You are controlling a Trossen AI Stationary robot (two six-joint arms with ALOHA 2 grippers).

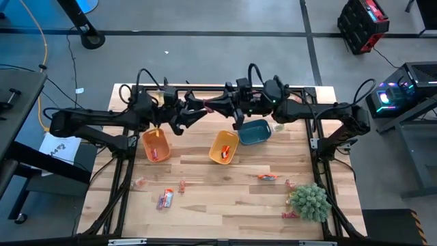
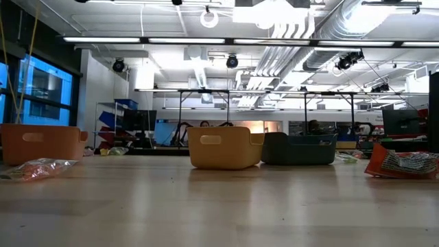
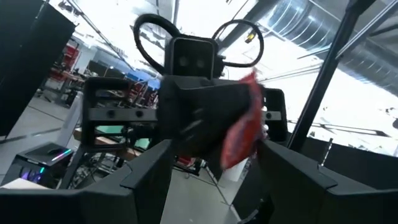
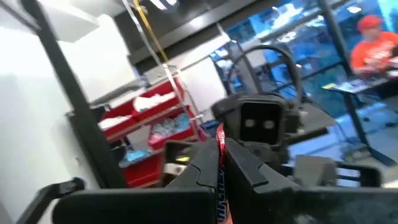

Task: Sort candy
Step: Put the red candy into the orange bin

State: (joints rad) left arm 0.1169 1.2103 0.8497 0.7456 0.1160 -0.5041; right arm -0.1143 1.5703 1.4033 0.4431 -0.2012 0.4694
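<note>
Up over the far middle of the table [image 1: 205, 201], both arms meet tip to tip. The left gripper [image 1: 203, 109] is part open around, and the right gripper [image 1: 217, 107] pinches, the same red candy [image 3: 244, 127], held in the air between them. More candy lies scattered along the near side: one piece [image 1: 267, 177] right of centre, another [image 1: 164, 199] to the left. The orange bin [image 1: 155, 145], yellow-orange bin [image 1: 224, 147] and blue bin [image 1: 255, 132] sit in a row. A green plant [image 1: 311, 201] stands near right.

no text, label or number can be read anywhere here.
</note>
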